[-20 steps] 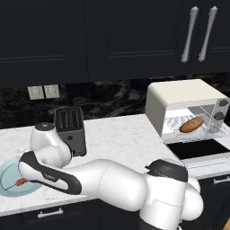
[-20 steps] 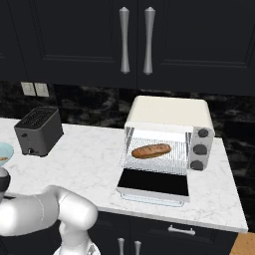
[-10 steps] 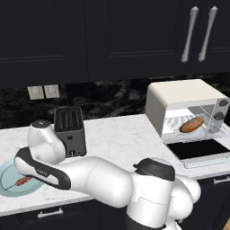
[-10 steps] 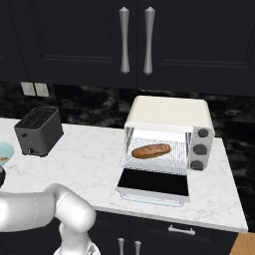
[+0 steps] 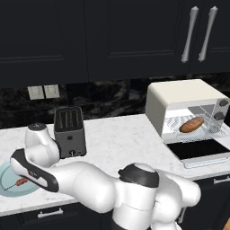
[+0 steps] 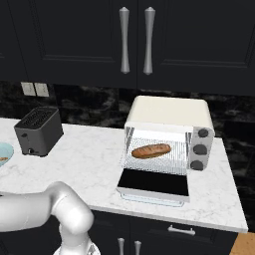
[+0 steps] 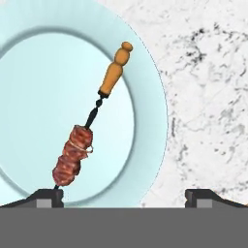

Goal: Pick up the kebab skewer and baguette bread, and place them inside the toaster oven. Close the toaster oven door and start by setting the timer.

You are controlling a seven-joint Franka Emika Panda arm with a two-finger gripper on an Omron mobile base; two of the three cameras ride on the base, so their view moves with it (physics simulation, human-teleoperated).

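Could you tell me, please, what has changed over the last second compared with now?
The arm has swung further left and lower over the pale blue plate, bringing the open pincer above the kebab skewer. Nothing was taken hold of or let go. The skewer stays on the plate, the baguette bread on the rack of the toaster oven, its door down.

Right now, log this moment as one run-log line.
baguette bread: on toaster oven rack | toaster oven door: open | kebab skewer: on plate | gripper: open, above skewer, nothing held
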